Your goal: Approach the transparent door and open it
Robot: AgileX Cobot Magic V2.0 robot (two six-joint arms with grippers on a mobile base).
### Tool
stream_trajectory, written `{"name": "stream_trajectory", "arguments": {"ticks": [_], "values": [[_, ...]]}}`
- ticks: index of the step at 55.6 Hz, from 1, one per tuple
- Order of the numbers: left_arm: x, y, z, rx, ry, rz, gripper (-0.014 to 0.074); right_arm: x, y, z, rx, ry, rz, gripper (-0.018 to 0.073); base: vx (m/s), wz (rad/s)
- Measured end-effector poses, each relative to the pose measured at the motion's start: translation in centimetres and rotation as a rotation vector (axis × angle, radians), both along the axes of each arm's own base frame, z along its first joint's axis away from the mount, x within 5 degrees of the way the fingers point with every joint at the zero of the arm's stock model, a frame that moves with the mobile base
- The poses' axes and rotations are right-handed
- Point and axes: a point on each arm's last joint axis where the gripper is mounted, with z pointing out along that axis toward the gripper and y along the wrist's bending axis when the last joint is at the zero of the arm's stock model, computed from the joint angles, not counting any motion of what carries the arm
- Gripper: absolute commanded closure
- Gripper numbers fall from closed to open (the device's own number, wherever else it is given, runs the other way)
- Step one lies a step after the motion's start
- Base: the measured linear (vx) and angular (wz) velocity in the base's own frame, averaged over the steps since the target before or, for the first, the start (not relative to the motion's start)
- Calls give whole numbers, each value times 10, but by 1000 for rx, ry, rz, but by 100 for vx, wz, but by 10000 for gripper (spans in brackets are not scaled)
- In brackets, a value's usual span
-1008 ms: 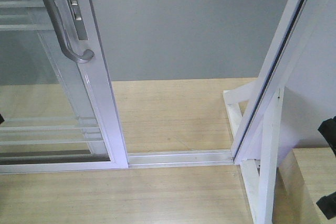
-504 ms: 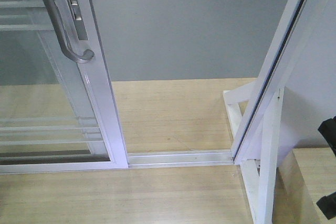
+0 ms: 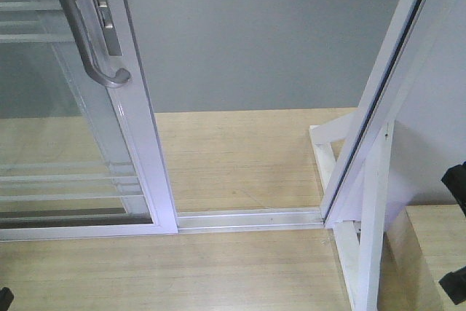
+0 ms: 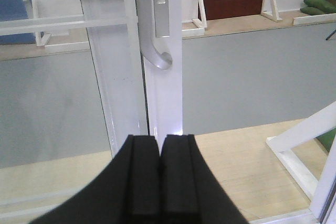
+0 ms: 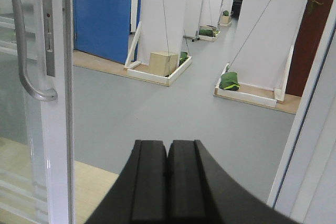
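The transparent door (image 3: 73,180) stands at the left, slid aside, with a white frame, thin horizontal bars and a curved grey pull handle (image 3: 86,41). An open gap lies between its edge and the right jamb (image 3: 378,107). In the left wrist view my left gripper (image 4: 159,137) is shut and empty, just below the door's white edge (image 4: 165,93) and handle end (image 4: 157,59). In the right wrist view my right gripper (image 5: 168,142) is shut and empty, to the right of the door edge (image 5: 55,119) and handle (image 5: 23,51), and apart from both.
A metal floor track (image 3: 247,218) crosses the doorway on the wooden platform. A white brace (image 3: 375,209) props the right jamb. Beyond lie grey floor, a blue door (image 5: 102,11), a wooden box (image 5: 164,62) and white partitions. Black arm parts show at the right edge (image 3: 457,180).
A black arm part that was at the left edge mid-height now shows at the bottom left corner. The black right arm parts have stayed where they were. The door has not moved.
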Motion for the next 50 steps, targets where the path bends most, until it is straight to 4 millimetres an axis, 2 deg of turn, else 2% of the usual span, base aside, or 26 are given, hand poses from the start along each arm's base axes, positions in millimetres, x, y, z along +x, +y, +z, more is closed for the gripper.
{"name": "stream_trajectory", "arguments": {"ticks": [44, 50], "values": [[0, 0, -1, -9, 14, -1, 596, 0, 0, 0, 0, 0, 0, 565, 0, 0], [0, 0, -1, -9, 14, -1, 596, 0, 0, -8, 0, 1, -1, 565, 0, 0]]}}
